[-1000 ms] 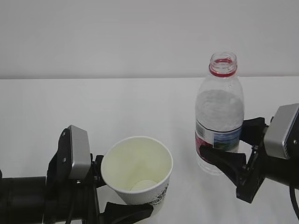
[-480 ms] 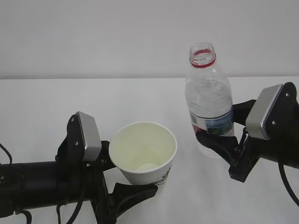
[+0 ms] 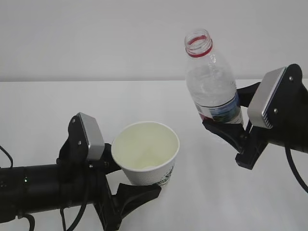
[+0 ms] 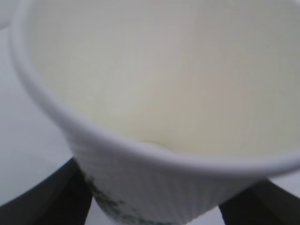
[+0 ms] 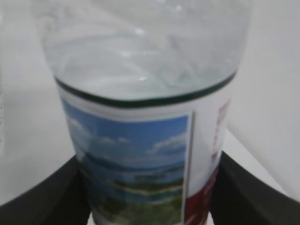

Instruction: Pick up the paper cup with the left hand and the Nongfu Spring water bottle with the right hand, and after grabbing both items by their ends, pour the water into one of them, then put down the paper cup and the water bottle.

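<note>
White desk (image 3: 43,120) and bare wall frame the scene. Nearest, left end effector (image 3: 126,185) clasps the paper cup (image 3: 146,153); beyond, right end effector (image 3: 230,126) grips the tilted, uncapped Nongfu Spring water bottle (image 3: 211,84). Misaligned, water could splash outside the rim.

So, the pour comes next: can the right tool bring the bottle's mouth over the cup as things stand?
Probably yes. The right tool holds the bottle up, tilted toward the cup, whose mouth faces up with nothing between them.
</note>
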{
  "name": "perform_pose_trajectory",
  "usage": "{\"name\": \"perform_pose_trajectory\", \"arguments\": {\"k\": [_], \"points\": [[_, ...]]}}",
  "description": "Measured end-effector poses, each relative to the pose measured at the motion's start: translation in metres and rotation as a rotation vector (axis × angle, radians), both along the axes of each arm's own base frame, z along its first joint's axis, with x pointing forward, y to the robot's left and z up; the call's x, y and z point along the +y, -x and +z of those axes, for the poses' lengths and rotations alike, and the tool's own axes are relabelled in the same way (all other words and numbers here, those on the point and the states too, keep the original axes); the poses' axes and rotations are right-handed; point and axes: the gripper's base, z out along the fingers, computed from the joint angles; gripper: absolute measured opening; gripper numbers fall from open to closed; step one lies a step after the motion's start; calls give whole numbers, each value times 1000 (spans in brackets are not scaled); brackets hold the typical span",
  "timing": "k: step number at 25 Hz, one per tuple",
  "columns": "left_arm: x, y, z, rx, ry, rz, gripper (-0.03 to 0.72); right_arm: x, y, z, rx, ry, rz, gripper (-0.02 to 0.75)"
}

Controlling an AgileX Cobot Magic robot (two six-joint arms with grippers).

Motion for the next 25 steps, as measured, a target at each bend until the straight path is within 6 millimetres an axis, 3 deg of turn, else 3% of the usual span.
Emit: {"name": "perform_pose_trajectory", "arguments": {"k": [13,25], "points": [[-6,-8,2,13,-39,-10,558,13,-5,5,-50,147,53,503],[-7,-8,3,9,-19,-14,558,11,-16,17,-193,277,49,503]]}}
